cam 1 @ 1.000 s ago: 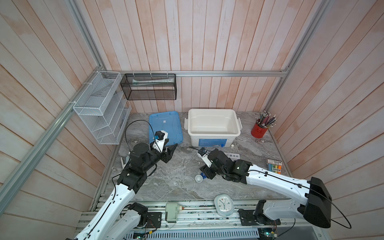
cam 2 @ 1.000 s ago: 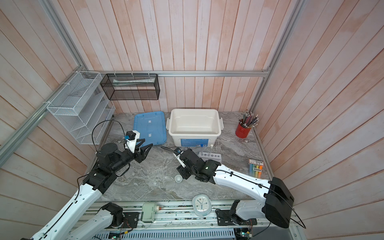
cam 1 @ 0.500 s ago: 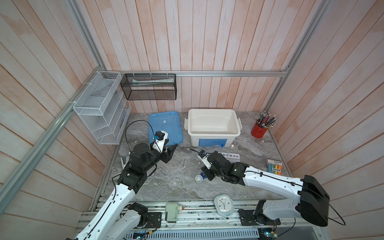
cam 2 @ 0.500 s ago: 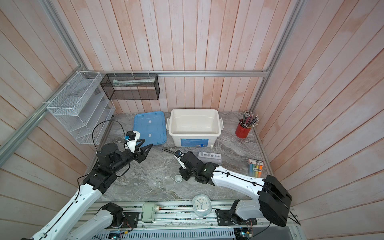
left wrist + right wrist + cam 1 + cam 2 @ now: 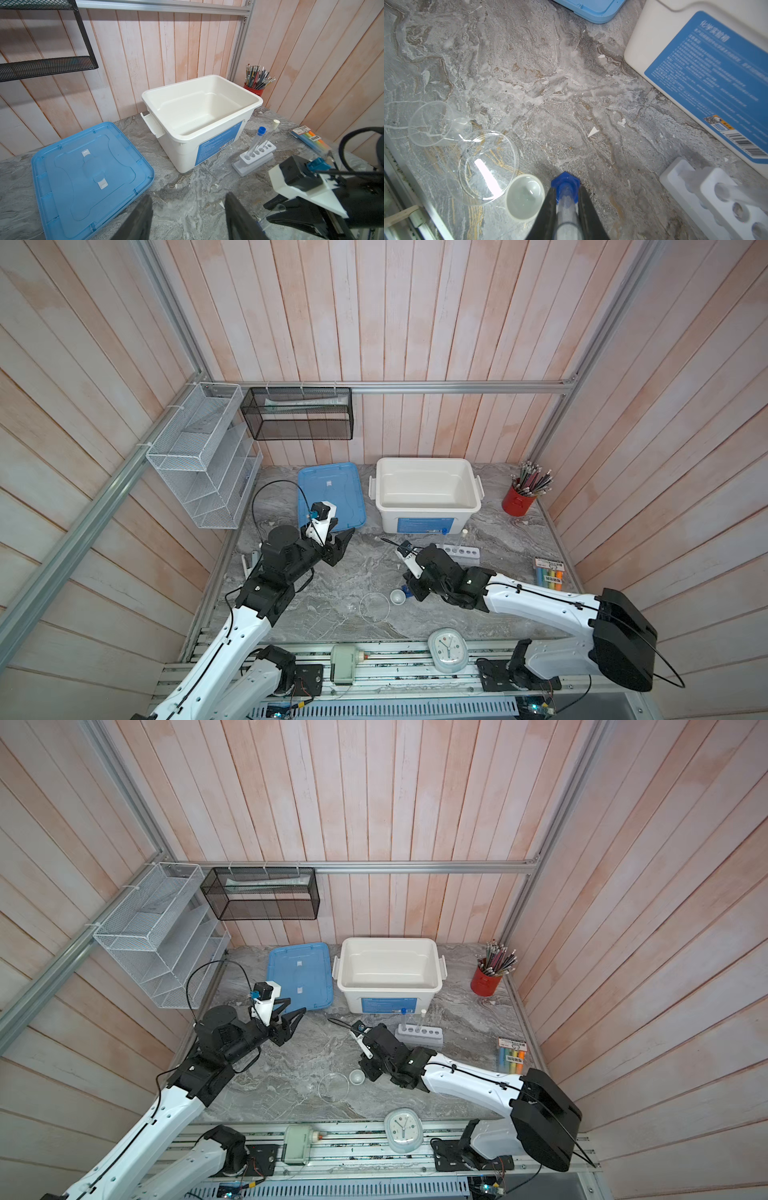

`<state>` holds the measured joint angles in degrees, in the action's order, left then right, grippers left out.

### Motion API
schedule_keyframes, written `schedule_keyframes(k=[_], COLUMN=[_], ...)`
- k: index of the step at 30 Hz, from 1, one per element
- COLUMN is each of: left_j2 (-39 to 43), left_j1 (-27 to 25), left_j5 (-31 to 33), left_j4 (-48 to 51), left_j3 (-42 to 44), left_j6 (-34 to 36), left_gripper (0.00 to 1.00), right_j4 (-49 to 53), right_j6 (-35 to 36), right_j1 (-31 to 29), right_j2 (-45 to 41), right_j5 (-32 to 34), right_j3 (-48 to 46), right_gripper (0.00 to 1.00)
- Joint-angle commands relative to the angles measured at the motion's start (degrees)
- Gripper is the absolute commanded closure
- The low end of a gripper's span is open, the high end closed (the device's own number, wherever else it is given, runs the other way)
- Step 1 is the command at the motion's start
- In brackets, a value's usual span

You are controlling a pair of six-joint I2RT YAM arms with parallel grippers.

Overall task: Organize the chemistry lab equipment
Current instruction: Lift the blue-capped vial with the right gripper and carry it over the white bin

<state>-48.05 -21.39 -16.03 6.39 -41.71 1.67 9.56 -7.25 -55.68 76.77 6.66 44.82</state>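
Your right gripper (image 5: 566, 191) is clamped on the blue-based clear cylinder (image 5: 565, 182). Its two dark fingers (image 5: 548, 209) press the cylinder's sides just behind the blue hexagonal foot, and the clear barrel runs back between them. You cannot tell whether the cylinder rests on the grey marble table (image 5: 550, 93) or is lifted off it.

Read both top views as a clock face centred on that gripper.

- **7 o'clock:** the small white bowl (image 5: 397, 596) sits just beside the gripper, its inside plain and glossy.
- **8 o'clock:** the clear round glass vessel (image 5: 374, 608) lies just past the bowl, its edge meeting the bowl's rim.
- **2 o'clock:** the white six-hole rack (image 5: 461, 561) stands near but apart from the gripper, with two tubes upright in it. The blue-capped test tube (image 5: 444, 537) is in the end hole nearest the gripper, and the white-capped test tube (image 5: 464, 539) is further along the row.
- **12 o'clock:** the white bin (image 5: 428, 509) stands open behind the rack, its bare white floor showing.
- **11 o'clock:** the blue lid (image 5: 330, 493) lies flat beside the bin.
- **Far out at 2 o'clock:** the red cup (image 5: 517, 506) is packed with pencils (image 5: 534, 479).
- **5 o'clock:** the pale oval clock (image 5: 448, 649) lies on the front rail.

Your left gripper (image 5: 188, 196) hangs at 10 o'clock, well apart from the cylinder. Its fingers are spread wide and only table shows between them.
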Motion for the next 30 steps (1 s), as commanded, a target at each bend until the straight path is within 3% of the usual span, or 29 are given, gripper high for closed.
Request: schedule_keyframes(k=[1,10,20,30], left_j2=[0.0,0.0,0.0,0.0], left_j1=[0.3,0.4,0.5,0.8], left_j5=[-0.5,-0.5,-0.6,-0.5], left_j4=[-0.9,-0.9,-0.8,-0.5], left_j3=[0.6,0.5,0.4,-0.2], left_j6=[0.1,0.2,0.4,0.5], left_gripper=[0.43,0.43,0.43,0.43], right_j4=[-0.6,1.5,10.9,18.5], right_j6=[0.2,0.7,4.1,9.4], right_j1=[0.3,0.3,1.2,4.0], right_j2=[0.2,1.1,-1.3,-3.6], right_j5=[0.1,0.6,0.9,0.0], right_j3=[-0.5,1.1,8.8,22.8], right_gripper=[0.84,0.95,0.96,0.96])
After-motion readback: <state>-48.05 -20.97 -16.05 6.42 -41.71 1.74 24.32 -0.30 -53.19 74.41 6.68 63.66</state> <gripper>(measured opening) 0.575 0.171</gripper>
